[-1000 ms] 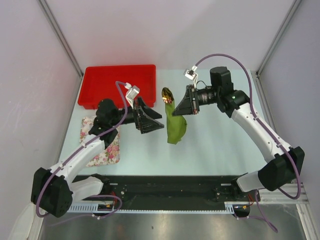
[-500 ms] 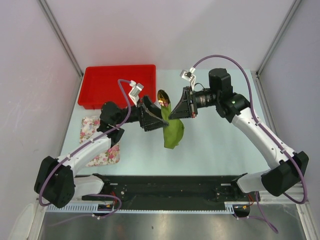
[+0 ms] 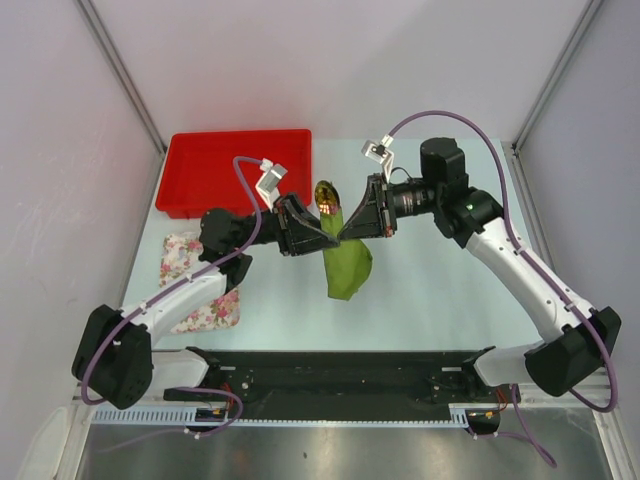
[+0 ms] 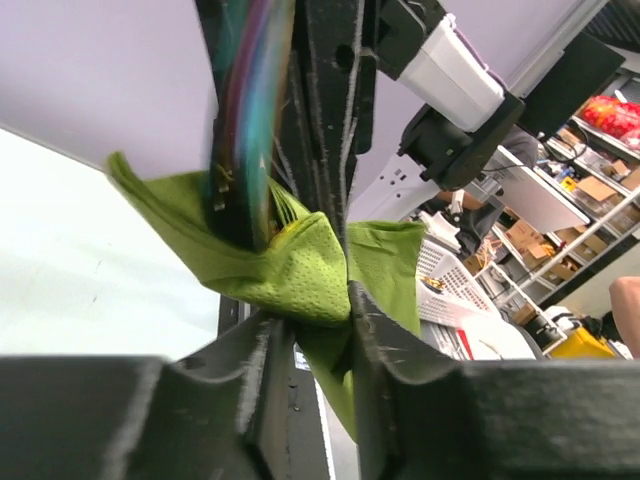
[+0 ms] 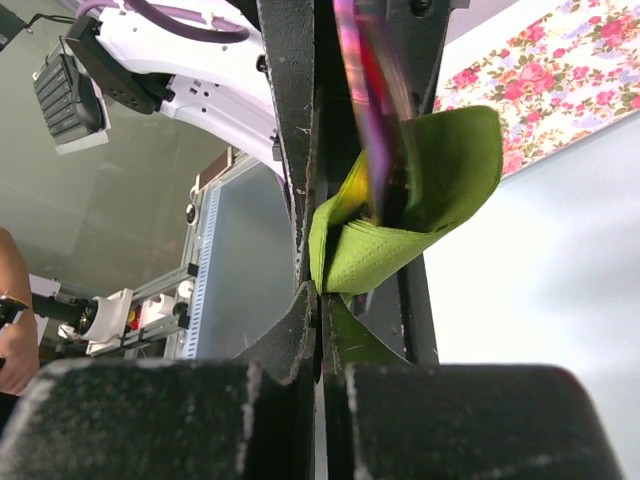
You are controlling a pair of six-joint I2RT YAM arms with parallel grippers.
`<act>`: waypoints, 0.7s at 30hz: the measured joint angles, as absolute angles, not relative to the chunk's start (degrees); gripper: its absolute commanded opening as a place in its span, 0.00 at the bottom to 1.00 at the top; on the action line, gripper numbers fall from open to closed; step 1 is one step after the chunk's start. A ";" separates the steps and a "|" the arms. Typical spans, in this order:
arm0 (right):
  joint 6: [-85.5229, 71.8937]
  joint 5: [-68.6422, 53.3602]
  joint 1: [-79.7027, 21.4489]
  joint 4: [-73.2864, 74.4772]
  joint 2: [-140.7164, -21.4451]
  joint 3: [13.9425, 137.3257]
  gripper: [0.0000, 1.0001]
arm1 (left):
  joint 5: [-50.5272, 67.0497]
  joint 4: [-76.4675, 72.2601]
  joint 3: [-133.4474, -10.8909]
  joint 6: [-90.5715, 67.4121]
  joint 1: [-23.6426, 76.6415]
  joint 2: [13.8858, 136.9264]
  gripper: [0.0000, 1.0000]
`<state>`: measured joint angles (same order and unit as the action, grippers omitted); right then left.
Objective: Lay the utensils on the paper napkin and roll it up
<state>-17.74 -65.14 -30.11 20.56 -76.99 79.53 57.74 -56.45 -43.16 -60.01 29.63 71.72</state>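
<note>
The olive-green paper napkin (image 3: 347, 262) hangs folded above the table between both grippers, with the utensils wrapped inside it. A shiny golden-orange end (image 3: 325, 193) sticks out of its top. My right gripper (image 3: 343, 232) is shut on the napkin's edge (image 5: 400, 245), and a pink-purple utensil (image 5: 375, 120) stands just beyond its fingertips (image 5: 322, 295). My left gripper (image 3: 319, 231) comes in from the left, its jaws (image 4: 310, 315) closed round a thick fold of the napkin (image 4: 300, 270). An iridescent utensil handle (image 4: 245, 120) rises behind that fold.
A red tray (image 3: 235, 170) sits at the back left of the table. A floral pink and white cloth (image 3: 205, 300) lies at the left under the left arm, also seen in the right wrist view (image 5: 560, 80). A black rail runs along the near edge.
My left gripper has swung right to the hanging napkin and narrowed its jaws from wide open onto the fold. The right gripper kept its grip and lifted the napkin slightly.
</note>
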 measured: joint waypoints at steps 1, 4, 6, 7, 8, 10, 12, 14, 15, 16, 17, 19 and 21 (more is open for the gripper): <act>-17.72 -65.14 -30.11 20.56 -76.95 79.53 0.00 | 57.91 -57.25 -43.16 -60.45 29.63 71.81 0.25; -17.06 -65.12 -30.17 20.67 -76.79 79.50 0.00 | 58.76 -58.98 -43.16 -61.78 29.65 72.03 0.13; -16.51 -65.17 -30.22 20.88 -76.58 79.50 0.13 | 59.05 -59.59 -43.07 -62.43 29.65 72.03 0.01; -16.16 -65.23 -30.22 21.19 -76.36 79.50 0.34 | 59.24 -59.77 -43.05 -62.72 29.58 72.03 0.00; -15.92 -65.17 -30.22 21.47 -76.27 79.50 0.43 | 59.27 -59.79 -43.03 -62.85 29.52 72.03 0.00; -15.51 -65.52 -30.09 22.50 -75.88 79.50 0.59 | 59.37 -59.61 -42.78 -63.02 28.71 72.03 0.00; -14.39 -65.47 -29.43 23.53 -75.48 79.50 0.71 | 59.33 -59.53 -42.76 -63.16 27.51 72.03 0.00; -13.58 -65.32 -28.25 25.10 -75.20 79.50 0.74 | 59.33 -59.66 -42.76 -63.24 25.91 72.03 0.00; -12.75 -65.17 -27.77 26.24 -75.07 79.50 0.74 | 59.33 -59.64 -42.76 -63.35 25.26 72.03 0.00; -11.68 -64.90 -27.35 27.66 -74.87 79.50 0.74 | 59.35 -59.64 -42.78 -63.40 24.56 72.03 0.00; -10.55 -64.60 -26.98 29.21 -74.61 79.50 0.73 | 59.35 -59.59 -42.85 -63.37 24.18 72.03 0.00; -8.32 -63.83 -26.85 32.64 -73.95 79.50 0.66 | 59.35 -59.27 -43.05 -63.02 23.79 72.03 0.00; -6.07 -63.26 -26.89 35.77 -73.08 79.48 0.56 | 59.40 -59.02 -43.29 -62.92 23.81 72.01 0.00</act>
